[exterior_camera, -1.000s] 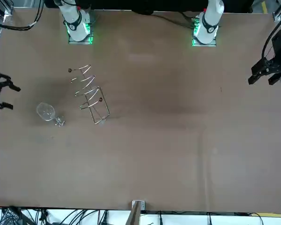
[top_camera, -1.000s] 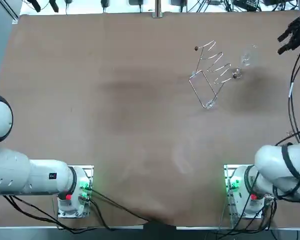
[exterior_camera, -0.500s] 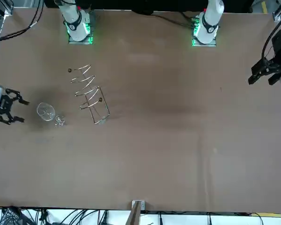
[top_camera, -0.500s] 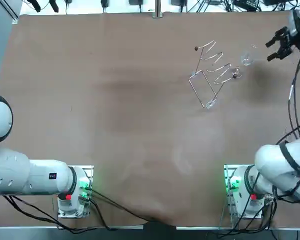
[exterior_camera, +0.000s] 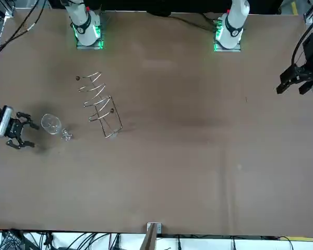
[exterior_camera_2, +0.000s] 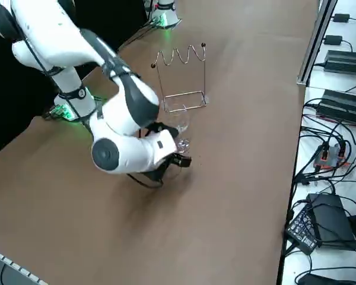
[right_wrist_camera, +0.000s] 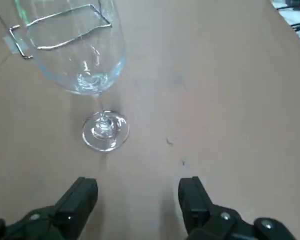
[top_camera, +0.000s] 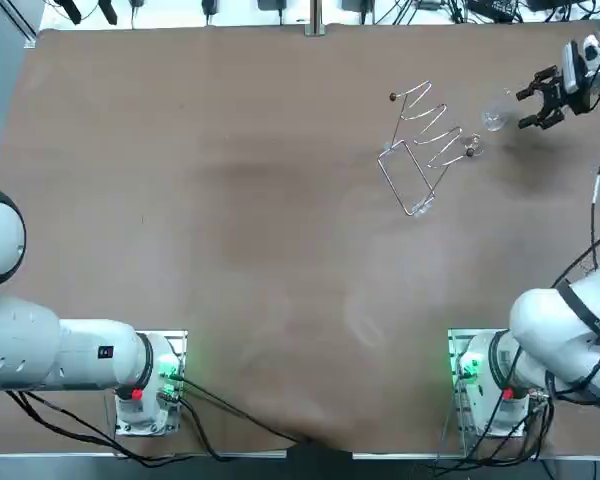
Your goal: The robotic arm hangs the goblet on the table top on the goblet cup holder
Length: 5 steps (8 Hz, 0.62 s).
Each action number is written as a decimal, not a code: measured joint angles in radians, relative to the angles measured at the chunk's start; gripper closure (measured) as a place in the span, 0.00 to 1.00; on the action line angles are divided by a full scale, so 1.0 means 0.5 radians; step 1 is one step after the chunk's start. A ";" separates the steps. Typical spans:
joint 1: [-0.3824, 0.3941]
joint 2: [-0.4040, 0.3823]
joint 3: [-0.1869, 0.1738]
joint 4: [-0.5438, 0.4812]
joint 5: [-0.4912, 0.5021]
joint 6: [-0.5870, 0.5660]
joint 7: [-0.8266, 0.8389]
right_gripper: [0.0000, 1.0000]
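Top: goblet point(top_camera: 495, 112) stands upright on the table point(top_camera: 230, 200), stem axis vertical, just right of the wire cup holder point(top_camera: 422, 150), not touching it. Right gripper point(top_camera: 536, 97) sits near it at the far right edge, aimed at it, fingers spread wide, empty.

Front: goblet point(exterior_camera: 52, 125) sits between right gripper point(exterior_camera: 25, 130) and cup holder point(exterior_camera: 100, 103), clear of both.

Right side: arm stretched far out, wrist folded down, right gripper point(exterior_camera_2: 183, 158) low over the table beside the goblet point(exterior_camera_2: 179, 126). Cup holder point(exterior_camera_2: 181, 77) is beyond it.

Wrist: goblet point(right_wrist_camera: 92, 65) foot flat on the table, bowl up. Fingers point(right_wrist_camera: 81, 197) wide apart, nothing between them. The foot lines up nearer one finger than the midline.
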 joint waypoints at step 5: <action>0.002 0.139 0.016 0.005 0.175 -0.203 -0.281 0.00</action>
